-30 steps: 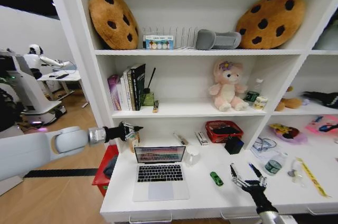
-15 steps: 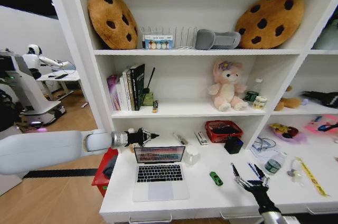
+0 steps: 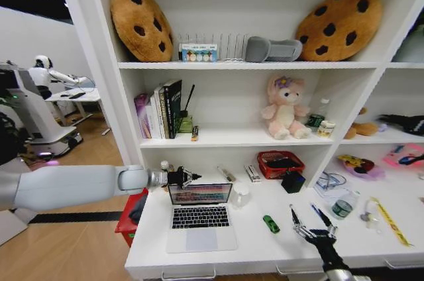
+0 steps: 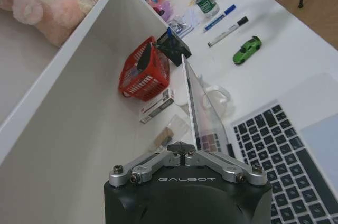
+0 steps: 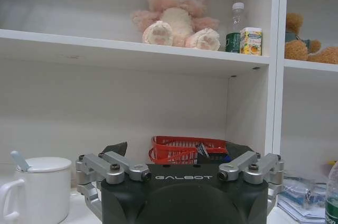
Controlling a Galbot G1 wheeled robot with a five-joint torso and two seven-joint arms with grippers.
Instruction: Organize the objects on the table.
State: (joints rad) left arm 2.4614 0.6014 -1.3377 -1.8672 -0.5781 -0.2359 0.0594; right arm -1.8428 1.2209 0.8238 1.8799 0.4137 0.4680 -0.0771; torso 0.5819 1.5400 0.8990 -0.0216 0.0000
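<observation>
The laptop (image 3: 201,218) sits open on the desk (image 3: 278,244). The left gripper (image 3: 187,177), nearly closed and empty, hovers at the top edge of its lid. The right gripper (image 3: 311,218) hangs spread wide near the front edge. The hinged lid looks stiff, thin and fragile; push its top edge.

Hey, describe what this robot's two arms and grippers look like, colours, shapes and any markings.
The left arm is a thick, smooth white tube ending in a silver metal collar. The left gripper is small, black-bodied, with silver linkages. The right gripper is also black with thin silver fingers on a slim black wrist. In the wrist views, each gripper's black housing carries silver bolted linkage bars and the word GALBOT in pale letters.
</observation>
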